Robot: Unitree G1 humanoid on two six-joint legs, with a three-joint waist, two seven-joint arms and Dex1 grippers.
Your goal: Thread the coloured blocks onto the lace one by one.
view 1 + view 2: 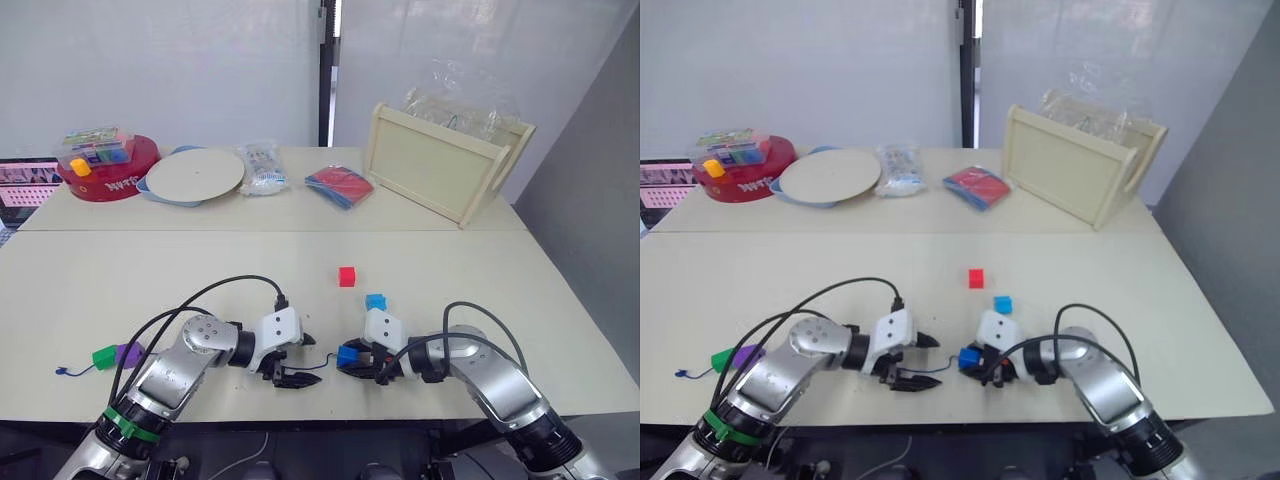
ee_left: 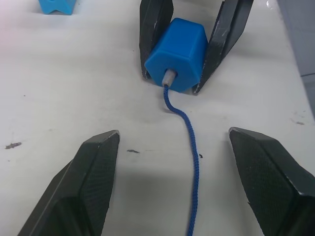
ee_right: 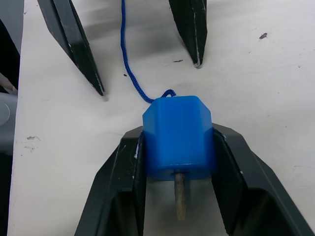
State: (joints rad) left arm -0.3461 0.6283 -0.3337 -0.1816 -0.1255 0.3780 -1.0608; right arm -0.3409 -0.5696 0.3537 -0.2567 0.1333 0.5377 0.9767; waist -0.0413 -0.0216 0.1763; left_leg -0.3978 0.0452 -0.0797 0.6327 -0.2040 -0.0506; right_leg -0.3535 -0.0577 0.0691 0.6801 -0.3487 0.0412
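Right hand (image 3: 177, 167): 2 black fingers (image 3: 118, 187) pinch the dark blue block (image 3: 178, 137), one on each side, low over the bench (image 1: 200, 260). The lace (image 2: 189, 142) passes through this block; its pale stiff tip (image 3: 180, 196) projects from the face toward the right wrist, between the fingers, and the cord leaves the opposite face.

Left hand (image 2: 177, 172): fingers spread wide, gripping nothing. It faces the right hand, near it but apart. The cord lies on the bench between the 2 spread fingers, touching neither.

Light blue block (image 1: 376, 301): on the bench just beyond the right hand, apart from it.

Red block (image 1: 347, 276): on the bench farther out from the right hand, past the light blue block.

Green block (image 1: 104, 356) and purple block (image 1: 129, 353): side by side, touching, on the bench outboard of the left arm, well apart from the left hand. A short length of cord with a small end (image 1: 62, 371) shows next to the green block.
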